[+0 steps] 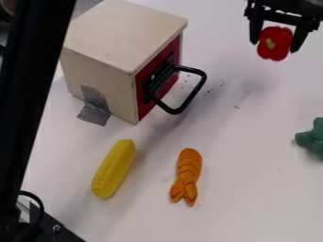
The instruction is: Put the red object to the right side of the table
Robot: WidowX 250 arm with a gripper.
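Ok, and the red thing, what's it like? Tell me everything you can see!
The red thing looks like a toy pepper: lumpy and shiny, with a small yellow-green stem facing the camera. It might be plastic. It's near the view's upper right corner, held between the black end effector's two fingers, one on each side. It seems to be up in the air above the white table.
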